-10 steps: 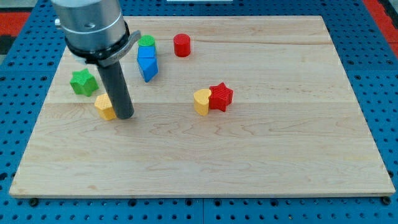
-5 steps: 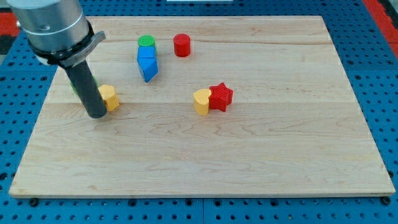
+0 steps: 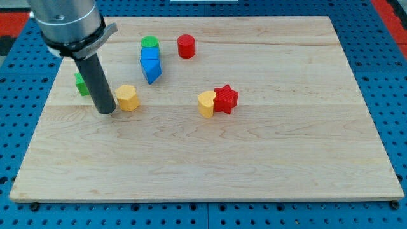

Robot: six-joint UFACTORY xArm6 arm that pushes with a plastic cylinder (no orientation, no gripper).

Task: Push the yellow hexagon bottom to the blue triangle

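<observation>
No jaws on me, only my tip (image 3: pixel 107 112) on the desk (image 3: pixel 267 159), touching the yellow hexagon (image 3: pixel 128 98) from the view's left, blue triangle (image 3: pixel 151 65) just above-right.

We see bright, even light on the wooden board (image 3: pixel 254 146), apparently from overhead. Blocks such as the red star (image 3: pixel 226 98) cast only short, soft shadows at their bases. Focus is sharp across the board, with no glare and no evident bending at its edges.
</observation>
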